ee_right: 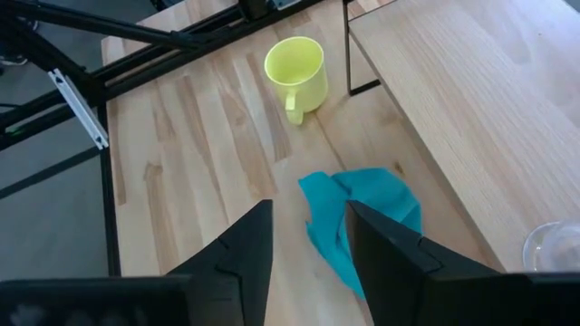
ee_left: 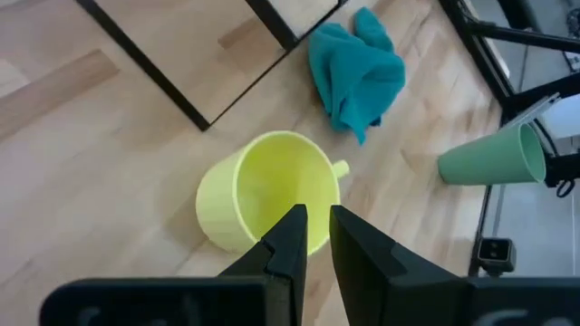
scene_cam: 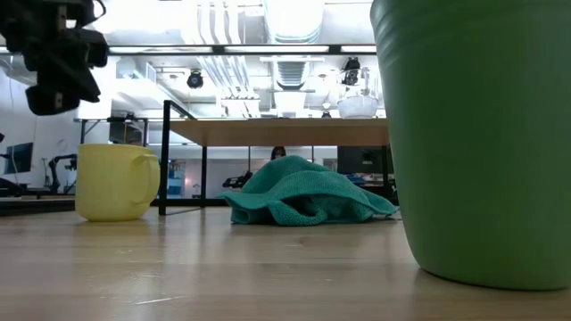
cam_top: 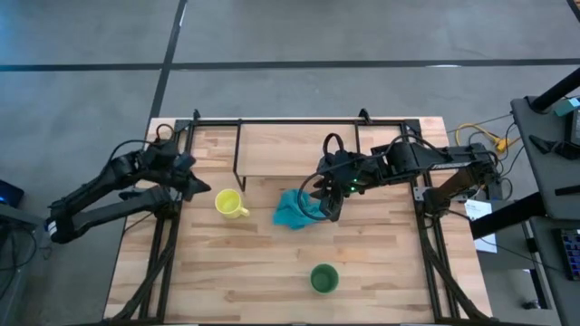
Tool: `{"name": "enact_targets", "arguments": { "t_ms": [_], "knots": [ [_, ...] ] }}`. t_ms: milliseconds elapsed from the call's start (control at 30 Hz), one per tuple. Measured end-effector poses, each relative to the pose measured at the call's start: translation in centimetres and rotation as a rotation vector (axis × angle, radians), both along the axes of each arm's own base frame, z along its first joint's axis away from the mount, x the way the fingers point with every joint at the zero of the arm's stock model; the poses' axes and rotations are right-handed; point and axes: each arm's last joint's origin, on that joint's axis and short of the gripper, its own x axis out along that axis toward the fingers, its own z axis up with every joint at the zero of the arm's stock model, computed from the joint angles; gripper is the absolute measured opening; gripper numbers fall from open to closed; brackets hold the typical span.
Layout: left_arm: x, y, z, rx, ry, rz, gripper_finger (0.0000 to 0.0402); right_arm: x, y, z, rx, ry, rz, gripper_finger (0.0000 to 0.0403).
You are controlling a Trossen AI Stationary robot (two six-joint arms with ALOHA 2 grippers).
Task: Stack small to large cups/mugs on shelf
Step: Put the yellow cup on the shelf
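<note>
While we hold the left gripper (ee_left: 313, 237) just above the yellow mug (cam_top: 229, 203), fingers a narrow slot apart and empty, the pickup is not yet made; next we must drop one finger inside the rim. Our right gripper (ee_right: 310, 237) hangs spread over the teal cloth (cam_top: 294, 211). The mug stands upright near the bench's left edge, before the shelf (cam_top: 299, 151), handle toward the right. The green cup (cam_top: 324, 278) stands upright by the near edge.

Glass cup (ee_right: 555, 248) cut by right wrist frame edge; green cup (scene_cam: 473, 134) cropped in low view.
</note>
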Motion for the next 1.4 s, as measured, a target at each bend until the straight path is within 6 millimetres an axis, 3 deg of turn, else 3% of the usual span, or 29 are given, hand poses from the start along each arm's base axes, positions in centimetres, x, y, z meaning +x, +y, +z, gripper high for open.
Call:
{"name": "enact_targets", "arguments": {
  "t_ms": [467, 700, 1000, 1400],
  "knots": [
    [0.8, 0.5, -3.0, -0.03, 0.043, 0.002, 0.0038, 0.0, 0.0, 0.0, -0.001, 0.0, 0.001, 0.0137],
    [1.4, 0.8, -3.0, 0.004, -0.029, -0.009, 0.0038, 0.0, 0.0, 0.0, 0.0, 0.0, 0.0, 0.0137],
    [1.6, 1.0, -3.5, -0.01, -0.002, -0.03, 0.0039, 0.0, 0.0, 0.0, 0.0, 0.0, -0.001, 0.0137],
    [2.6, 1.6, -4.5, -0.058, 0.087, -0.04, 0.01, 0.0, 0.0, 0.0, 0.001, 0.0, 0.0, 0.0137]
  ]
}}
